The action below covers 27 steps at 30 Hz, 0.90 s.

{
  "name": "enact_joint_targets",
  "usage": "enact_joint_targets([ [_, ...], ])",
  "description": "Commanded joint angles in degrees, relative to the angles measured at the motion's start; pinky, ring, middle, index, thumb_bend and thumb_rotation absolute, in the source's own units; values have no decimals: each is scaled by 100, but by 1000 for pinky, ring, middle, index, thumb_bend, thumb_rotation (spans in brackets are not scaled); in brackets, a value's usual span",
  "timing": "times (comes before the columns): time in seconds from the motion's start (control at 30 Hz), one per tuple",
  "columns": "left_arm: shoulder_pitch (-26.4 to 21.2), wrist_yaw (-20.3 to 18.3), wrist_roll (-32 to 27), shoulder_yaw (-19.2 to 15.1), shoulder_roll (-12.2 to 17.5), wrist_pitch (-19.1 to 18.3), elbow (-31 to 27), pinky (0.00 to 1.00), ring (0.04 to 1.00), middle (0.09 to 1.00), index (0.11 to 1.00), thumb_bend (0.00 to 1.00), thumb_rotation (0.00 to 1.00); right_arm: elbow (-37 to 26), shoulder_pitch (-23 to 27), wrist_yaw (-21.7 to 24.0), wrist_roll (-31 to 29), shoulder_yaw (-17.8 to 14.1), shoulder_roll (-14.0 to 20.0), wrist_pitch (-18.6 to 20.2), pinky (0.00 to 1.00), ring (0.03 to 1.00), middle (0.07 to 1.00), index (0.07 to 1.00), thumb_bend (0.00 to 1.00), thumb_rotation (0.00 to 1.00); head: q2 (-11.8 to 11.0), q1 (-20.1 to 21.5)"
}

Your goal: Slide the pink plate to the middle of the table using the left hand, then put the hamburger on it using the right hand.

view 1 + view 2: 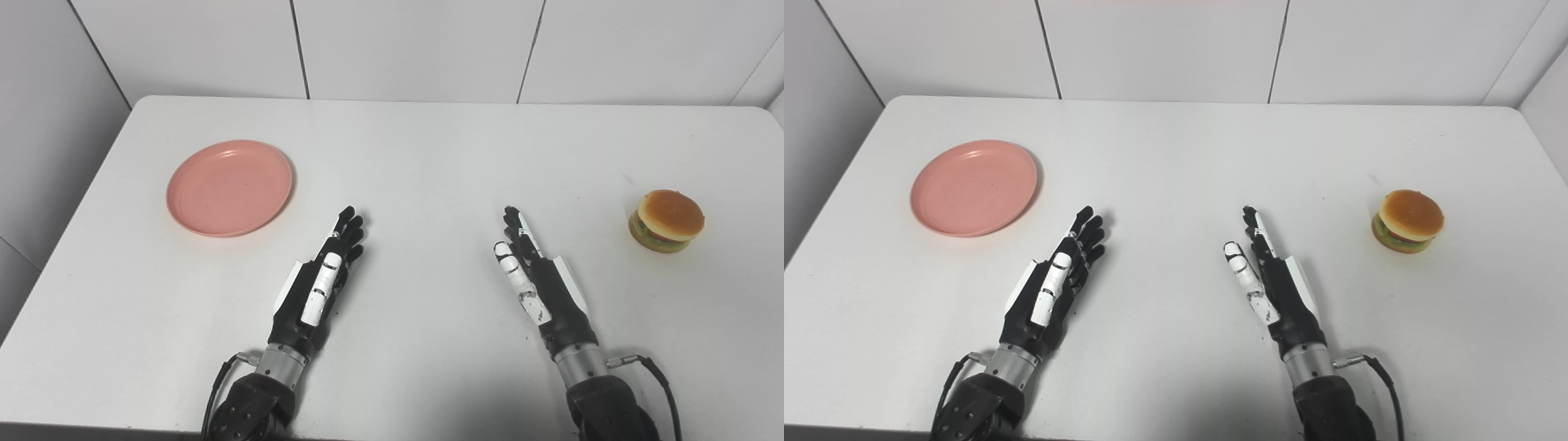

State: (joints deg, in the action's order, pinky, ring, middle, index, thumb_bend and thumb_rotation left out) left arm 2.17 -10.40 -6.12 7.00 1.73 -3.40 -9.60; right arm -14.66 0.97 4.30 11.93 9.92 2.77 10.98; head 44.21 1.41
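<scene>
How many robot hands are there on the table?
2. The left hand is near the pink plate; the right hand is nearer the hamburger. Nothing seems hidden.

Black-and-white robot hand (321,278) pair, silver wrists, black cables.
</scene>
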Motion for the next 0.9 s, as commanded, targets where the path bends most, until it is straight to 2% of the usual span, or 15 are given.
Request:
enact_joint_targets([
  [0.0,19,0,37,21,40,-224,55,1000,1000,1000,1000,425,1000,-36,79,-15,6,-12,-17,-104,1000,1000,1000,1000,270,1000,7,-9],
  [0.67,26,-1,44,22,44,-203,75,1000,1000,1000,1000,427,1000,7,86,-1,-16,-12,-2,-131,1000,1000,1000,1000,255,1000,-31,-29],
  [0.73,21,-26,22,24,44,-134,142,1000,1000,1000,1000,428,1000,39,86,3,-26,-17,11,-155,1000,1000,1000,1000,257,1000,-96,-110],
  [0.77,23,-13,47,35,30,-126,179,1000,1000,1000,1000,428,1000,81,78,-2,-49,-31,18,-206,1000,1000,1000,1000,257,1000,-226,-308],
  [0.8,24,-1,68,44,19,-123,203,1000,1000,1000,1000,435,1000,112,73,-5,-65,-41,23,-245,1000,1000,1000,1000,258,1000,-226,-308],
  [0.83,21,22,81,54,-21,-98,269,1000,1000,1000,1000,437,1000,164,61,-8,-71,-52,48,-322,1000,1000,1000,1000,258,1000,-384,-555],
  [0.87,15,37,89,61,-53,-70,327,1000,1000,1000,1000,421,1000,210,54,-9,-77,-62,68,-385,1000,1000,1000,1000,251,1000,-412,-598],
])
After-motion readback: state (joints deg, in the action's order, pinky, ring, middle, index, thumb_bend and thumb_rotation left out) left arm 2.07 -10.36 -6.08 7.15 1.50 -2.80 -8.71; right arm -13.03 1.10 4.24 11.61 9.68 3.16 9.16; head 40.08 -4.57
